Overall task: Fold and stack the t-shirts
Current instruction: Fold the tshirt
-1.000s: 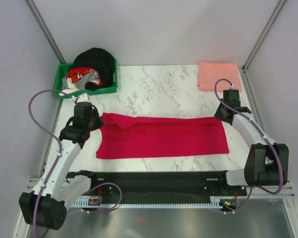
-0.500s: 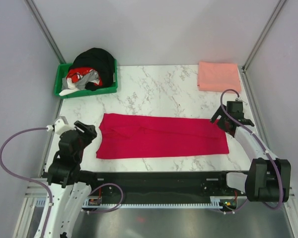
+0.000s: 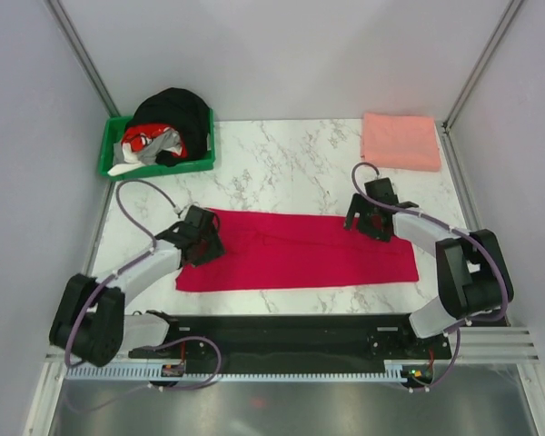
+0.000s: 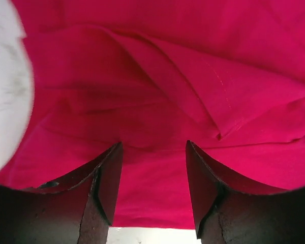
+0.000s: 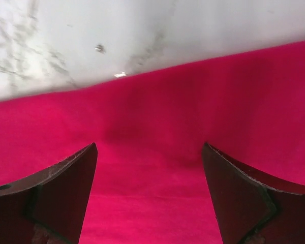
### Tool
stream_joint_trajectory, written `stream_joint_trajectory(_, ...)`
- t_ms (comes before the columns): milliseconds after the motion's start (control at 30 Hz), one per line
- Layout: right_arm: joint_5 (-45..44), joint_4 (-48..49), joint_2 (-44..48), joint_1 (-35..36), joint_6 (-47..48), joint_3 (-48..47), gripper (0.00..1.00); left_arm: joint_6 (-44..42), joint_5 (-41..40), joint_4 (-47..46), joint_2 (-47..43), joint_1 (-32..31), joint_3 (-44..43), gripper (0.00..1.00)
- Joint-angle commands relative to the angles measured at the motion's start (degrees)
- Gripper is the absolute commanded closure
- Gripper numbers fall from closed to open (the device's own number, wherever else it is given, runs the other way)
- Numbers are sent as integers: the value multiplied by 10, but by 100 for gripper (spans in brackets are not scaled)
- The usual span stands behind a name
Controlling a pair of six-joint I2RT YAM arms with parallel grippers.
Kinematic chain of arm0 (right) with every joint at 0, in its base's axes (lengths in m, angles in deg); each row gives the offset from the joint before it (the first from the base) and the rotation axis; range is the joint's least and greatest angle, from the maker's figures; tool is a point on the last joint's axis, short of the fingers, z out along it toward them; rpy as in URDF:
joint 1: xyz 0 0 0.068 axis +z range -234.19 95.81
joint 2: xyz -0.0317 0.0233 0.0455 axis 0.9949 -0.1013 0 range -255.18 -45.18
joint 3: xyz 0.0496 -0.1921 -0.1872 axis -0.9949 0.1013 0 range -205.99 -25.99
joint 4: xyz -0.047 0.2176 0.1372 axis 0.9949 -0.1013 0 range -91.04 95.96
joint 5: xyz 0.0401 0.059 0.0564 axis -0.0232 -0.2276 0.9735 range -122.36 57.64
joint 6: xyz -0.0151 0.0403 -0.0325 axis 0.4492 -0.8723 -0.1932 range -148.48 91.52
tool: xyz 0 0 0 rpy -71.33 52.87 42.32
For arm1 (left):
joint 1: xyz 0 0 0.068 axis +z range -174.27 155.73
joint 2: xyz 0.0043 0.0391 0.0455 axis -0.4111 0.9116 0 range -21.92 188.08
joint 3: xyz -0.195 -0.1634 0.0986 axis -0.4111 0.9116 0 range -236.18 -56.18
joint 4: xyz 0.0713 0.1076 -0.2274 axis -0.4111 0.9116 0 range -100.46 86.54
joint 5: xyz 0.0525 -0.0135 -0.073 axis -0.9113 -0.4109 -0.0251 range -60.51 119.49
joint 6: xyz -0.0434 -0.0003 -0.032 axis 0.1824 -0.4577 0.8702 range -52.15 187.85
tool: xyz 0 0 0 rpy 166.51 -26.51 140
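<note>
Red t-shirt (image 3: pixel 300 254) flat; pink t-shirt (image 3: pixel 400 141) far right; green bin (image 3: pixel 163 167) far left.

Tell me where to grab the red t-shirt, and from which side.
Pinch the red t-shirt at its edge near each short end, from above. It lies flat as one long strip on the table, so only edges offer a lip, and two holds likely stop sagging. The left pincer and right pincer are open over it.

Green bin (image 3: pixel 151 170) (heaped with dark clothes (image 3: pixel 173 109)), white marble table (image 3: pixel 291 163)
</note>
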Motion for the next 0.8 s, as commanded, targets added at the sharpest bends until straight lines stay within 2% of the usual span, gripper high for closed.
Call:
stream_joint_trajectory(0, 0, 5, -27, 19, -17, 0, 9, 40, -5, -58, 92, -40, -30, 41)
stream_joint_trajectory(100, 7, 5, -34, 36, -45, 21, 9, 56, -11, -66, 163, -48, -59, 42)
stream_joint_trajectory(233, 43, 0, -16, 89, -124, 68, 9, 45, -39, -54, 270, -48, -184, 43)
stream_joint_trajectory(267, 49, 2, 6, 130, -147, 81, 8, 36, -45, -40, 315, -47, -216, 43)
stream_joint_trajectory(300, 49, 15, 20, 160, -214, 110, 8, 31, -49, -30, 345, -47, -251, 44)
stream_joint_trajectory(333, 50, 22, 35, 196, -248, 122, 7, 25, -50, -21, 373, -48, -331, 43)
stream_joint_trajectory(367, 50, 32, 60, 282, -289, 132, 7, 22, -44, -16, 435, -48, -371, 44)
stream_joint_trajectory(433, 24, 55, 75, 379, -382, 130, 6, 7, -8, -2, 497, -48, -511, 43)
stream_joint_trajectory(467, 15, 54, 71, 456, -397, 115, 5, 4, 1, 37, 565, -51, -567, 44)
stream_joint_trajectory(500, 9, 31, 64, 485, -405, 74, 4, 1, 10, 53, 593, -53, -677, 43)
stream_joint_trajectory(567, -24, -13, 53, 533, -405, -3, 3, -20, 50, 93, 656, -60, -793, 43)
stream_joint_trajectory(600, -44, -68, 55, 541, -397, -28, 2, -26, 60, 145, 704, -61, -905, 42)
stream_joint_trajectory(700, -126, -189, 78, 547, -363, -113, 2, -43, 65, 190, 707, -60, -1007, 33)
stream_joint_trajectory(733, -148, -211, 97, 546, -355, -130, 2, -61, 71, 187, 692, -59, -1004, 24)
stream_joint_trajectory(767, -190, -229, 105, 545, -335, -159, 2, -72, 78, 184, 675, -57, -1003, 21)
